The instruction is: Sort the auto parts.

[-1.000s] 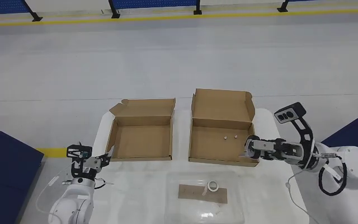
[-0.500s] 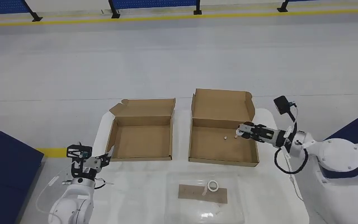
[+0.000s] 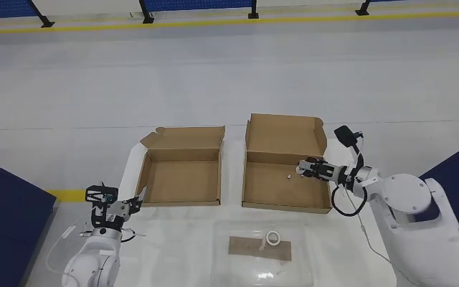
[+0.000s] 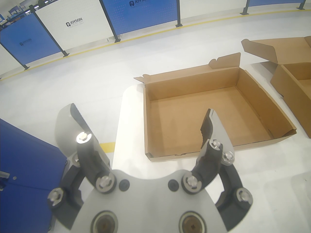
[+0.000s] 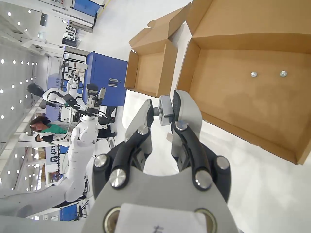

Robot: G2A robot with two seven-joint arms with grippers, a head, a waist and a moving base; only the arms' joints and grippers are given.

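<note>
Metal, grey and square with a stud, the small part is pinched in the right claw, which hangs over the right cardboard box near its right wall. Two small silvery pieces lie on that box's floor. The left cardboard box, toward the far left of the tabletop, shows bare floor. The left claw is spread wide at the near left corner. By the near edge, a clear tray holds a white ring.
</note>
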